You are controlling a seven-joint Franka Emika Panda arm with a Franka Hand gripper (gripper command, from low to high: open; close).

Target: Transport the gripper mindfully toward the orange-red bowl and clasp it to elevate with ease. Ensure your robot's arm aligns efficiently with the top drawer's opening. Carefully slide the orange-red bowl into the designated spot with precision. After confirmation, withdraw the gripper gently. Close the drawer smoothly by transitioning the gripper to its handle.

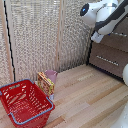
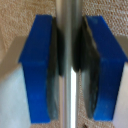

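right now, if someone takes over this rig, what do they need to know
Gripper: shut on the handle, the silver bar clamped between the two blue-tipped fingers in the wrist view.
Arm: up at the dresser on the exterior view's right, by the upper drawer front.
Orange-red bowl: not visible in either view; I cannot confirm it is inside the drawer.
Elsewhere: red basket, a pink cup and a small box on the wooden floor.
Done, apparently: the handle is grasped.
Left: push the drawer closed if it is not flush, which I cannot tell from here, then release.
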